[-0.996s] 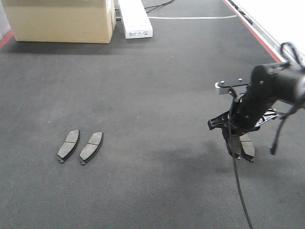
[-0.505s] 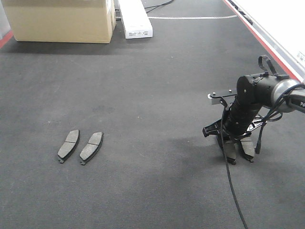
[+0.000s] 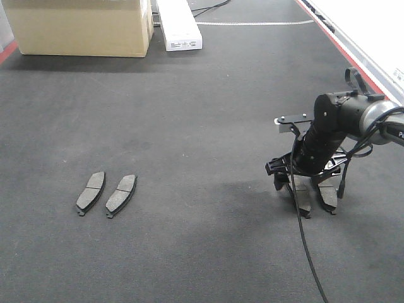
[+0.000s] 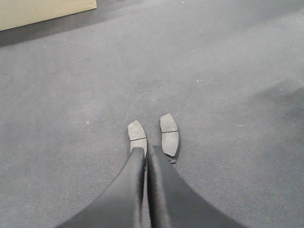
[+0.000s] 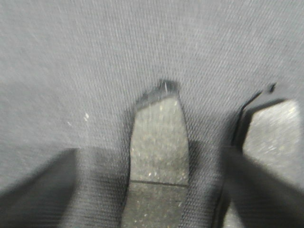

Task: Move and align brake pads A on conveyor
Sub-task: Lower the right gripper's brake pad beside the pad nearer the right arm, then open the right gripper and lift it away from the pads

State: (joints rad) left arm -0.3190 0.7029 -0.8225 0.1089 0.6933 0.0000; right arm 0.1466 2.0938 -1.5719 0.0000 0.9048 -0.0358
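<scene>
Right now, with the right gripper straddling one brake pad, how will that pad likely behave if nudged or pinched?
The brake pad lies flat on the textured conveyor, so it should probably slide, not roll. It looks rigid and gritty, likely giving the right gripper decent grip. Its thin profile may make pinching awkward.

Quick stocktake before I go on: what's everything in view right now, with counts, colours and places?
Pads, left pair: two, dark grey, side by side on the belt's left.
Pads, right pair: two, dark grey, on the belt's right under the right gripper.
Conveyor: one, dark grey-black belt, red edge strips.
Carton: one, tan, far left.
White box: one, beside the carton.
Left gripper: black, shut, empty, held high, back from the left pair.
Right gripper: black, open, astride one right-hand pad.
</scene>
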